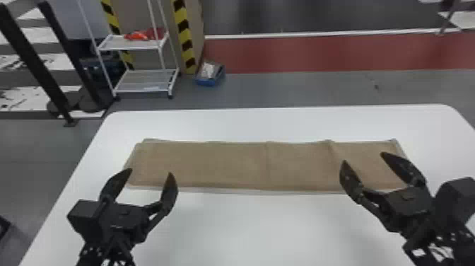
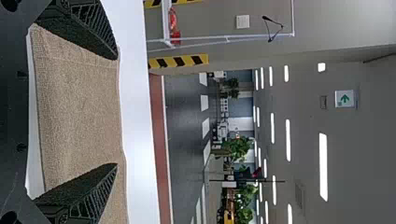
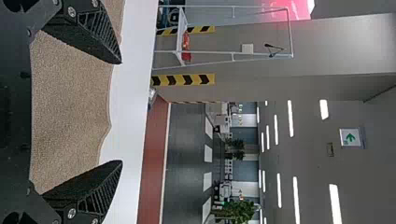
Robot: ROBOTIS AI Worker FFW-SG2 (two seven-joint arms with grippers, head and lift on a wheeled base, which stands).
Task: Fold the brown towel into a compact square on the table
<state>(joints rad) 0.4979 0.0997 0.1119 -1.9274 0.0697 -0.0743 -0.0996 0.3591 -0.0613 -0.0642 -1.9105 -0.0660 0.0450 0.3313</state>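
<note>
Head view: long folded brown cloth towel (image 1: 219,164) across white round-cornered table (image 1: 247,226).
Left black two-fingered gripper (image 1: 151,171) at towel's left end, right black two-fingered gripper (image 1: 364,158) at right end; both spread.

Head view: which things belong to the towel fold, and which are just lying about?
For the job:
- brown towel, in a long flat strip
- white table under it
- left gripper, open
- right gripper, open

Just about:
- white shelf rack
- red item on it
- blue box on the floor
</note>
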